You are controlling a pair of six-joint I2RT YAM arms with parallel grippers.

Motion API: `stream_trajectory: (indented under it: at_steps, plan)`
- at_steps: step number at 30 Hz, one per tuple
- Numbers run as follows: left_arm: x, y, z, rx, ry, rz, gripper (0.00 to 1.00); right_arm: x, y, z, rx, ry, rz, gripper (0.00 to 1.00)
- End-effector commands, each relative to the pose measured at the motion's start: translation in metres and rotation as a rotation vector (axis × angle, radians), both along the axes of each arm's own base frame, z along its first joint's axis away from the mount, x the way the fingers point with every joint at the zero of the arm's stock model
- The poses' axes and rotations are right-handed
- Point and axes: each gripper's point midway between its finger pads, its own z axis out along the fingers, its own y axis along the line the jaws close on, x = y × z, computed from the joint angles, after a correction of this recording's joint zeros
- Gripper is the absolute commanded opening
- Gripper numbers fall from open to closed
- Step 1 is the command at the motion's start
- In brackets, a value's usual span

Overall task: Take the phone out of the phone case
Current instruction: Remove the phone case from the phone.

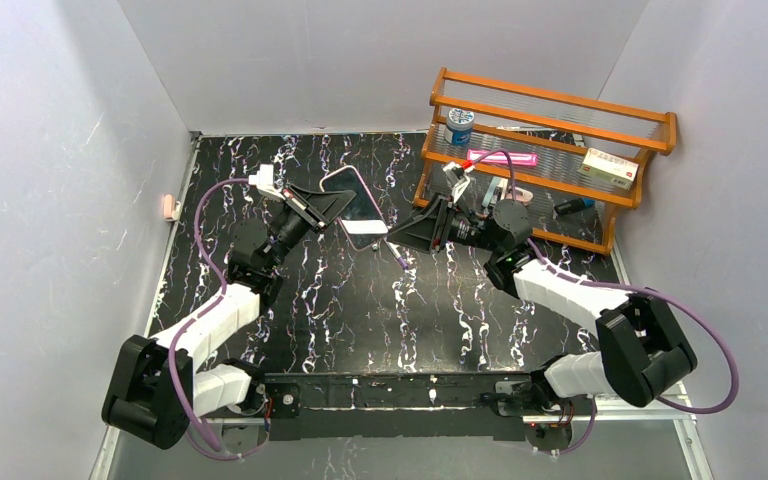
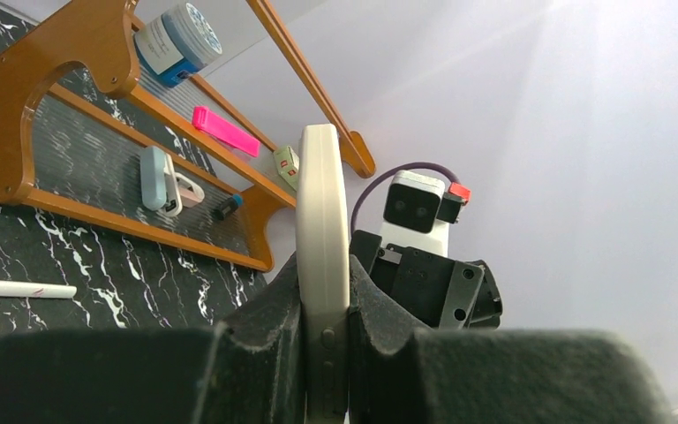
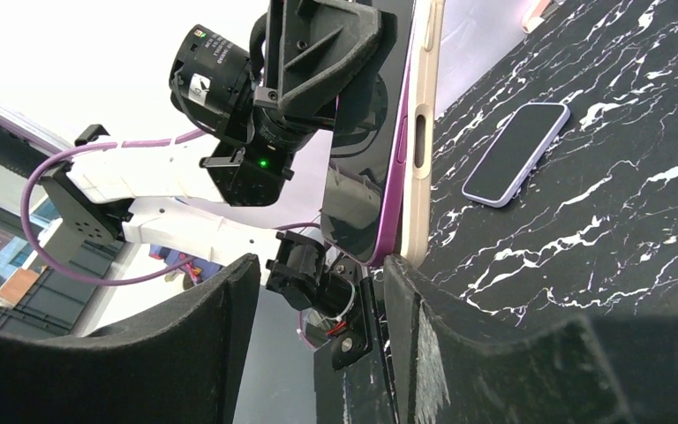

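A phone (image 3: 366, 177) with a dark glass face and a purple rim sits in its cream phone case (image 2: 322, 212), held clear of the black marbled table (image 1: 380, 320). Seen edge-on from the left wrist, the case is a slim, rounded slab with side buttons. It is held face up between the pads of the left gripper (image 2: 323, 291), which are clamped on its two broad faces. The phone's free end reaches into the gap of the right gripper (image 3: 322, 265), whose jaws stand wide apart. The case's corner lies against or just beside one fingertip (image 3: 406, 283); the other finger is well off the screen. Beyond that nearer finger, a second handset (image 3: 512, 152) lies flat on the table. Behind the right gripper stands a wooden rack (image 1: 550, 105) carrying a pink bar (image 2: 225, 130) and a blue-and-white tub (image 2: 177, 40).
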Motion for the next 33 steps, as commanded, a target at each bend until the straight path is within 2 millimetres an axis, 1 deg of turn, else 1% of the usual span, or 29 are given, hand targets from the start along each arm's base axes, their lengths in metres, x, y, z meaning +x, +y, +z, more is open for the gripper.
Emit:
stream_trajectory:
  at_steps: [1,8,19,21,27,30,33]
  plan:
    - [-0.017,0.004,0.038,-0.08,-0.12,-0.023,0.0,-0.006,0.001,0.013,0.056,-0.046,0.03,0.61]
    - [-0.025,-0.003,0.045,-0.107,-0.139,-0.069,0.0,-0.004,0.005,0.015,0.083,-0.039,0.055,0.59]
    - [-0.041,-0.014,0.059,-0.167,-0.181,-0.132,0.0,0.006,0.014,0.016,0.11,-0.02,0.084,0.55]
    - [-0.042,-0.016,0.058,-0.158,-0.188,-0.14,0.0,0.007,0.015,0.018,0.117,-0.023,0.088,0.55]
    - [-0.043,-0.02,0.046,-0.125,-0.186,-0.15,0.0,0.013,0.02,0.03,0.141,-0.037,0.099,0.51]
    - [-0.048,-0.023,0.044,-0.097,-0.214,-0.168,0.0,0.015,0.022,0.034,0.157,-0.041,0.112,0.47]
    - [-0.049,-0.025,0.041,-0.079,-0.223,-0.176,0.0,0.016,0.024,0.036,0.176,-0.041,0.13,0.41]
